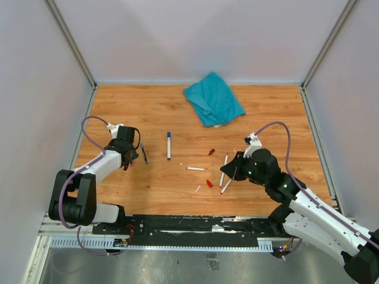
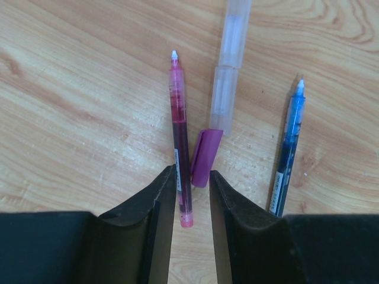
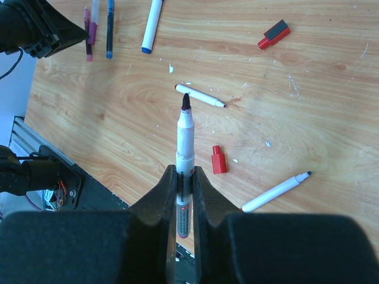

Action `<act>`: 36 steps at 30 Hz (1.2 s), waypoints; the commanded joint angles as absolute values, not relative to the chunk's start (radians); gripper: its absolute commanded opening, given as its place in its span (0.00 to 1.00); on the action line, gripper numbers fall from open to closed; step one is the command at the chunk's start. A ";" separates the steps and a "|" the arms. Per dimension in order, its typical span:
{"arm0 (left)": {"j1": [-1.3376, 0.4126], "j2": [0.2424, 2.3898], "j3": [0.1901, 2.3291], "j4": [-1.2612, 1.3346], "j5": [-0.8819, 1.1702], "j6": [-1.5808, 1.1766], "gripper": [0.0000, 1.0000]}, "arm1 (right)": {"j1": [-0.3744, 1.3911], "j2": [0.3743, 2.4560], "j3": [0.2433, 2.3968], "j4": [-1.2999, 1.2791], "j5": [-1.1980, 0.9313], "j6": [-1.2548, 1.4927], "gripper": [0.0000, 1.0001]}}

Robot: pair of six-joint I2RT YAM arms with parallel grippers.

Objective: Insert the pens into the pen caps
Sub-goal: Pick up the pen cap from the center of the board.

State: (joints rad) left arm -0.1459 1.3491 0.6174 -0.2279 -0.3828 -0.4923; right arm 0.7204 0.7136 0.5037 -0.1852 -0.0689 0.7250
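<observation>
- Right of centre on the table [image 1: 118, 106], my right gripper [image 3: 185, 171]: clamped on the dark-tipped pen [image 3: 185, 136], with the barrel between both fingers and the uncapped tip pointing away from me.
- red cap [image 3: 219, 160]: on the wood just beside the held pen, touching nothing.
- second red cap [image 3: 273, 34]: has a dark part and lies well apart, farther out.
- white pen [image 3: 200, 95]: lies crosswise just beyond the held tip.
- loose pen [image 3: 275, 192]: off to the side, its dark tip bare.
- my left gripper [image 2: 190, 177]: fingers parted, gripping nothing, low over the wood.
- pink pen [image 2: 179, 118]: its near end lies in the gap, close against one finger.
- purple cap [image 2: 204, 157]: just beside the pink pen, at the end of a clear pen barrel [image 2: 228, 77]. I cannot tell whether the two are joined.
- blue pen [image 2: 290, 136]: outside the other finger, which hides its near end.
- blue-capped pen [image 1: 169, 145]: mid-table, between my arms.
- teal cloth [image 1: 213, 100]: crumpled near the far edge.
</observation>
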 commanded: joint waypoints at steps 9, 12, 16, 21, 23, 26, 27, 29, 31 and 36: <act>-0.137 1.397 0.698 -0.189 -0.410 -0.449 0.33 | 0.731 0.733 0.513 -0.170 -0.069 0.713 0.00; -0.137 1.420 0.708 -0.183 -0.400 -0.445 0.33 | 0.732 0.732 0.514 -0.172 -0.069 0.709 0.00; -0.137 1.454 0.718 -0.188 -0.395 -0.446 0.32 | 0.731 0.732 0.515 -0.172 -0.067 0.709 0.01; -0.136 1.482 0.717 -0.188 -0.388 -0.448 0.32 | 0.730 0.734 0.517 -0.172 -0.069 0.704 0.01; -0.135 1.489 0.717 -0.186 -0.379 -0.448 0.32 | 0.732 0.734 0.518 -0.171 -0.069 0.703 0.01; -0.135 1.492 0.709 -0.172 -0.350 -0.448 0.32 | 0.731 0.734 0.520 -0.172 -0.070 0.702 0.01; -0.136 1.495 0.706 -0.170 -0.349 -0.448 0.32 | 0.730 0.734 0.520 -0.172 -0.070 0.702 0.01; -0.136 1.505 0.706 -0.169 -0.344 -0.447 0.32 | 0.731 0.735 0.521 -0.171 -0.073 0.703 0.01; -0.135 1.516 0.706 -0.169 -0.339 -0.445 0.30 | 0.731 0.734 0.524 -0.172 -0.074 0.701 0.01; -0.136 1.505 0.695 -0.166 -0.324 -0.445 0.23 | 0.730 0.728 0.521 -0.178 -0.071 0.701 0.01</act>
